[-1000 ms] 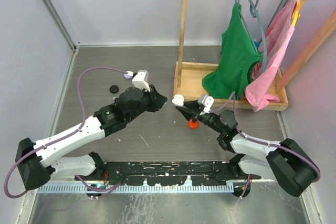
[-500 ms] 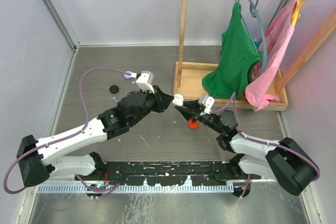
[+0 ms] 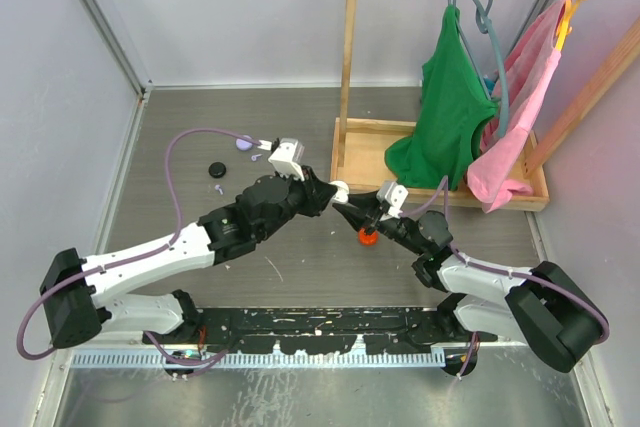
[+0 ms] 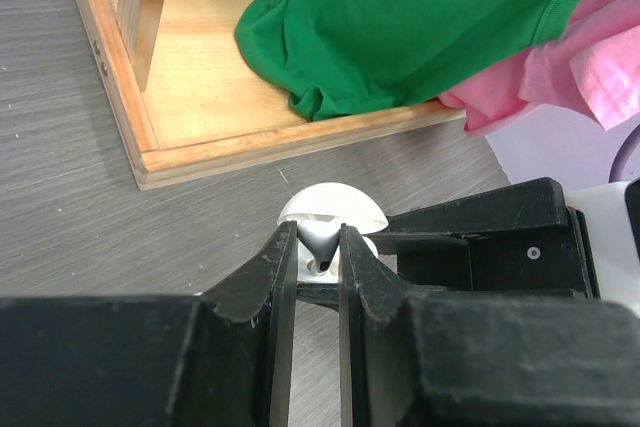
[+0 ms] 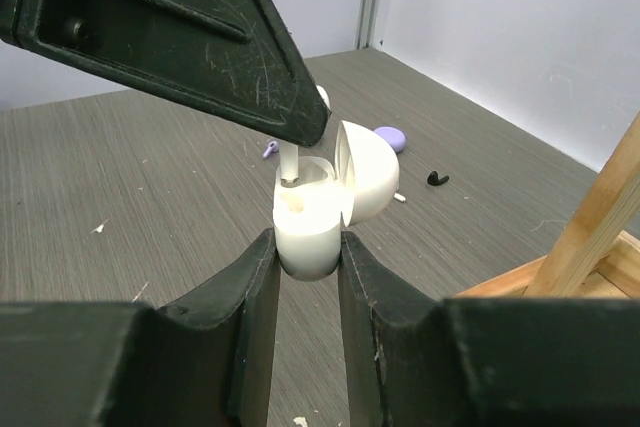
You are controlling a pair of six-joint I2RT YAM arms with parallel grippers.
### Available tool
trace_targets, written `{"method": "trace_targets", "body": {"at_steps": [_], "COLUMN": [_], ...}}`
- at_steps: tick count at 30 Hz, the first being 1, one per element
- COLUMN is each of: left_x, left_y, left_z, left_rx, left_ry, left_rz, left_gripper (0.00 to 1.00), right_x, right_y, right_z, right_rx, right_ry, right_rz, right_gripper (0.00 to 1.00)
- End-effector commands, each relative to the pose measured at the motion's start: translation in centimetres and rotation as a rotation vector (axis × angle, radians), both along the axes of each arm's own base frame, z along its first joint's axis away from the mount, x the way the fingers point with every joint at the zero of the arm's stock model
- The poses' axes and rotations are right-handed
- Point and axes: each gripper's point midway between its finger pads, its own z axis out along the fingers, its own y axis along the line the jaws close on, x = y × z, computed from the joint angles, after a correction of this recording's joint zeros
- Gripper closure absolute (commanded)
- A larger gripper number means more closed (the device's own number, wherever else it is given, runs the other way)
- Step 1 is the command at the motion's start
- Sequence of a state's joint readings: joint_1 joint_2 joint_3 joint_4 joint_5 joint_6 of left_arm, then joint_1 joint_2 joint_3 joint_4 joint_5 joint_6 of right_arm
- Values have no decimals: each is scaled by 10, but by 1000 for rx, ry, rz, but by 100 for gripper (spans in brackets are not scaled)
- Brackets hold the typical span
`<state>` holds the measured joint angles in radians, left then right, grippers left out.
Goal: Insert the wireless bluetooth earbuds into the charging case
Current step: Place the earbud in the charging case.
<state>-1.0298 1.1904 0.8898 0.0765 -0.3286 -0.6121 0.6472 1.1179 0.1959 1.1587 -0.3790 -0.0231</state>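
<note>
Though grey the table (image 3: 300,117), pale walls (image 3: 250,17).

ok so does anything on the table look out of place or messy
Nothing damaged or spilled. Loose bits lie scattered further left: a lilac disc, a black disc and a tiny lilac bud, away from the open white case in the right tool, where the left tool holds a white bud.

left arm (image 3: 150,257) stretched forward and right from its base | left pincer (image 3: 328,197) tips aimed right, jaws nearly together, pinching a white earbud (image 5: 288,159) | right arm (image 3: 480,277) bent, reaching forward-left | right pincer (image 3: 345,205) jaws narrow, clamping an open white charging case (image 5: 310,232) | pincer tips almost touching
</note>
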Motion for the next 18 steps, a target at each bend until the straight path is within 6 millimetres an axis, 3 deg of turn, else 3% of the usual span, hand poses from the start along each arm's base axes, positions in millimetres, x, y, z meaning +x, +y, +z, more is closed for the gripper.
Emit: {"method": "trace_targets", "body": {"at_steps": [1,12,18], "left_x": [6,2,-2], "left_y": [-4,-10,-9], "left_z": [29,21,19], "left_rx": [-40,21,61], "left_ry": [-74,-103,-123], "left_rz": [26,35,68], "left_gripper": [100,99,86], "right_x": [-4,-7,-7], "right_y": [-2,-4,-6], "right_z": [29,33,32], "right_rx": [73,85,83], "right_ry": [-85,-96,-97], "right_rz": [-1,-3,-10], "right_gripper": [99,99,99]}}
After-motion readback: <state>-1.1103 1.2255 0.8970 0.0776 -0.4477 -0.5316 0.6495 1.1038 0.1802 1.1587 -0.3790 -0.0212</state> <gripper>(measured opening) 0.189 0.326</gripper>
